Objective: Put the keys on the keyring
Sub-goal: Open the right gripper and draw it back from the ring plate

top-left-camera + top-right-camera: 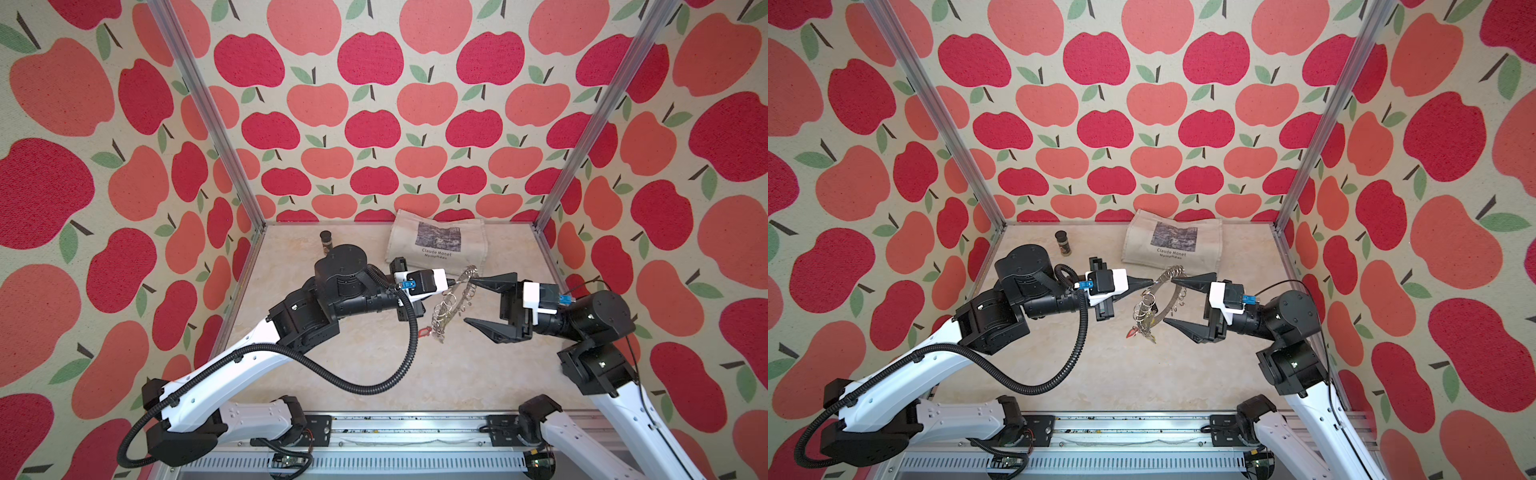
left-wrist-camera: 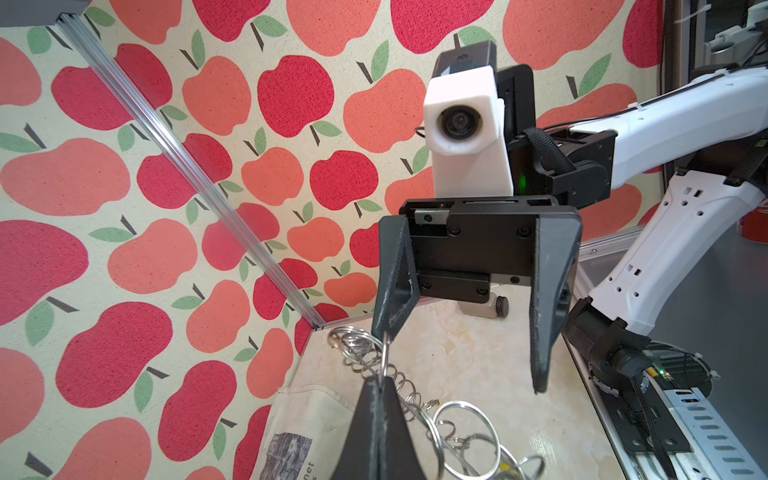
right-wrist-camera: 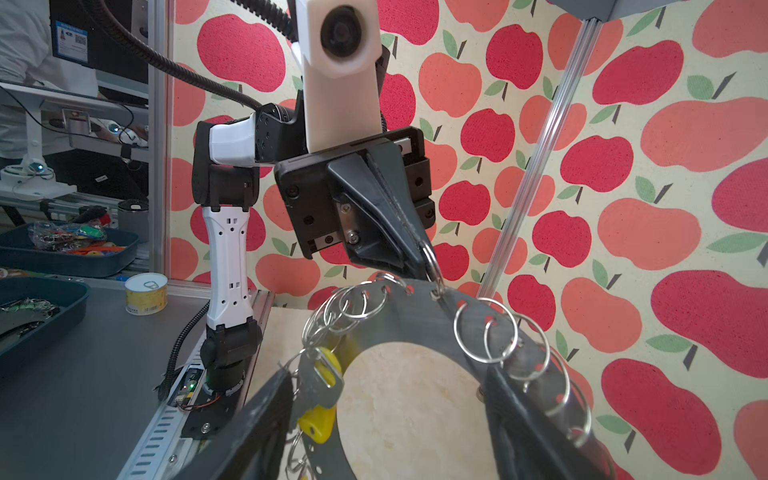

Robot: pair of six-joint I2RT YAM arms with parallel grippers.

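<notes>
**Keyring dangling from the left hand, right hand open around it**

The left hand [image 1: 1152, 282] is closed tight on one small wire ring [image 3: 432, 259] at the rim of the keyring [image 3: 419, 316], so the grey disc hangs tilted above the counter [image 1: 1121, 374]. The right hand [image 1: 1168, 300] gapes wide, holding nothing and straddling the disc. A yellow-tagged key [image 3: 318, 419] and a red-framed tag [image 1: 1133, 332] hang in the lower cluster; I cannot pick out the keys there with certainty. The risk is that the single thin ring slips or lets the disc swing. A closing right hand could also snag loose rings instead of the plate.
</notes>
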